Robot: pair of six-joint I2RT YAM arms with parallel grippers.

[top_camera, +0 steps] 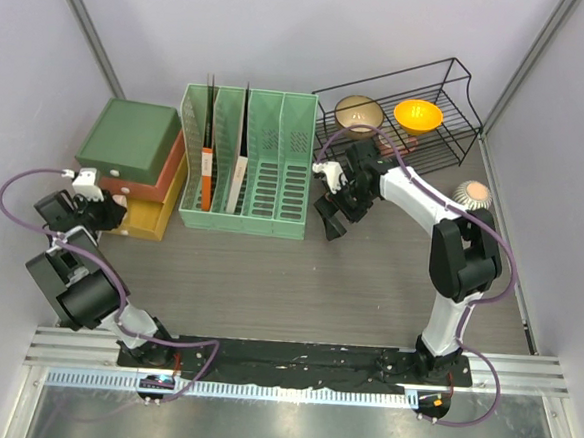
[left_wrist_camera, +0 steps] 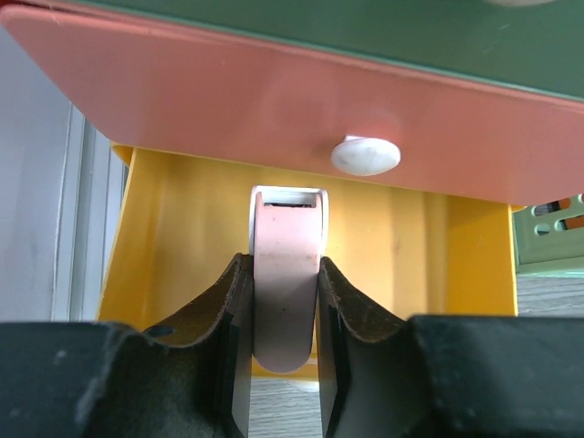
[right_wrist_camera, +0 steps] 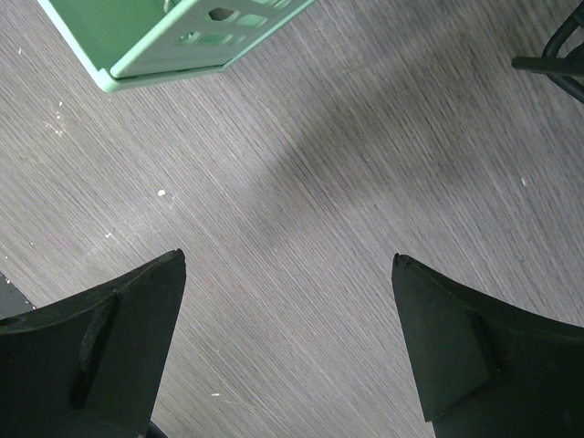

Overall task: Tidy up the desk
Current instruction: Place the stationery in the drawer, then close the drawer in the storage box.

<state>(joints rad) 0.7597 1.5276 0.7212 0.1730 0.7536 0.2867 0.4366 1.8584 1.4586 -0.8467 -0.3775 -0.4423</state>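
Left wrist shows the left gripper [left_wrist_camera: 285, 278] clamped on the yellow drawer handle [left_wrist_camera: 287, 233], right wrist shows the right gripper [right_wrist_camera: 287, 265] jaws wide apart, and the desk [right_wrist_camera: 319, 164] looks barely tidied.

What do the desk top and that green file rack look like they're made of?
Desk: probably wood-look laminate, possibly real wood; matte, with fine grey-brown grain lines. Green file rack: likely moulded plastic, slight sheen, one even colour with slotted walls.

I'm seeing the drawer stack [top_camera: 132, 148] sitting on the worktop [top_camera: 288, 279] left of the file rack [top_camera: 275, 178], with the wire rack [top_camera: 454, 130] standing right of it, holding a bowl [top_camera: 360, 111] left of a second bowl [top_camera: 418, 115].
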